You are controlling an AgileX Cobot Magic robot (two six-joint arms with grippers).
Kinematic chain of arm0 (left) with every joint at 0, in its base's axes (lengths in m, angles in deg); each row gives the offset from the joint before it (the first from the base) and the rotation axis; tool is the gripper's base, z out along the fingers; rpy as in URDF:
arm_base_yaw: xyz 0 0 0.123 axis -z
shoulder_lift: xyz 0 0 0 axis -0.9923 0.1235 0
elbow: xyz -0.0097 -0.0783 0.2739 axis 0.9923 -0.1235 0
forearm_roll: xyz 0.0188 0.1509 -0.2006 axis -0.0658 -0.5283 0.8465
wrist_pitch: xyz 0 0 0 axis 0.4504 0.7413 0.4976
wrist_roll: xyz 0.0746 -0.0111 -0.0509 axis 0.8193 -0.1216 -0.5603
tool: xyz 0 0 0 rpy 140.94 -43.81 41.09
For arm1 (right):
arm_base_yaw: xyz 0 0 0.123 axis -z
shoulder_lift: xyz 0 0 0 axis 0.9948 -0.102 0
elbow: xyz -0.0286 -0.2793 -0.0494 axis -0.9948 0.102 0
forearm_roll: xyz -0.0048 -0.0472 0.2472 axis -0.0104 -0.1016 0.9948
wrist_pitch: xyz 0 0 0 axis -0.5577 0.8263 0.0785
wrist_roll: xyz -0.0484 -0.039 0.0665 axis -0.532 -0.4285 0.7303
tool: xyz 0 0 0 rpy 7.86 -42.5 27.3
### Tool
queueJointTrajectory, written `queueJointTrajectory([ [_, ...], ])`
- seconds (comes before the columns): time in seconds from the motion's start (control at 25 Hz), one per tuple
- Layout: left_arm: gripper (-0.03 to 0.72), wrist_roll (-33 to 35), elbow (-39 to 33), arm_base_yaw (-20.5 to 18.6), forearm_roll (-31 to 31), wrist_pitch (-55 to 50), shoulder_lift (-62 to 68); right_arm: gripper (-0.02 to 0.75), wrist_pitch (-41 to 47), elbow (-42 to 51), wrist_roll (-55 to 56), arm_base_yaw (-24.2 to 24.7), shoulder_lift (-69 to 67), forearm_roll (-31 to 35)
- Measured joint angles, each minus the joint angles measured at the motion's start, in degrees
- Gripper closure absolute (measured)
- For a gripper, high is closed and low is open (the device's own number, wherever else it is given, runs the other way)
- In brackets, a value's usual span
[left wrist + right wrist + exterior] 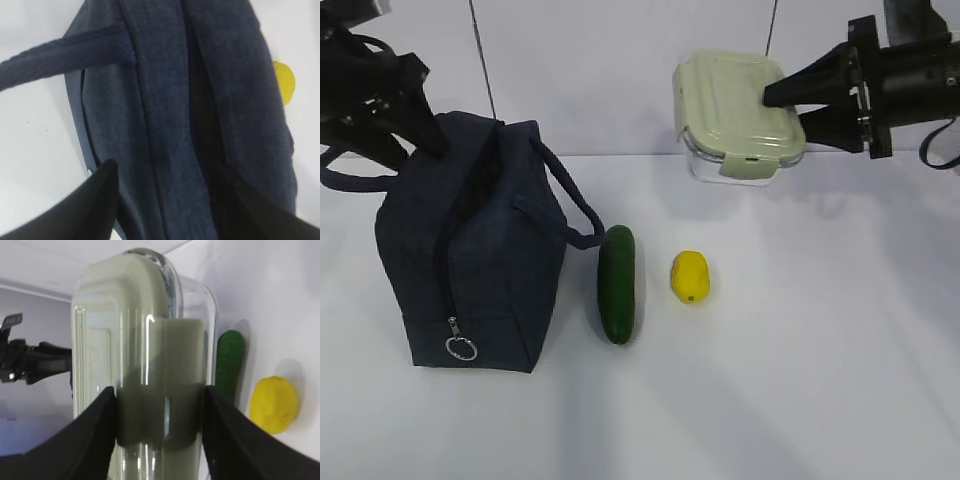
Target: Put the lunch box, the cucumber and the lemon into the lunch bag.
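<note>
Lunch box (738, 115), one clear rectangular container with a sage-green snap-on lid, hangs clear of the white desk (800, 380), pinched across lid and base between the right tool's (790, 110) fingers. It looks rigid and probably light, but smooth-walled, so the hold near the latch seems sound. Below and left of that tool lie one dark green cucumber (618, 283) and one small yellow lemon (689, 276), apart. Left tool (165, 200) stands spread astride the rim of one soft navy fabric lunch bag (470, 250); whether it grips the cloth cannot be told.
</note>
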Motion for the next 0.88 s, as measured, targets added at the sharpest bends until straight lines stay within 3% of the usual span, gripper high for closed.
queueJointTrajectory([
  [0.32,0.296,0.25,0.10,0.00,0.00,0.00,3.80,0.370,0.00,0.00,0.00,-7.72,0.00,5.39],
  [0.4,0.361,0.35,0.10,0.00,0.00,0.11,4.68,0.370,0.00,0.00,0.00,-9.28,0.00,6.92],
  [0.6,0.651,1.31,0.10,0.14,0.45,-0.18,4.80,0.370,0.00,0.00,0.00,-12.44,0.00,10.00],
  [0.88,0.691,1.89,1.92,2.29,0.24,-3.00,4.80,0.370,-0.21,0.00,0.00,-15.74,0.00,14.07],
])
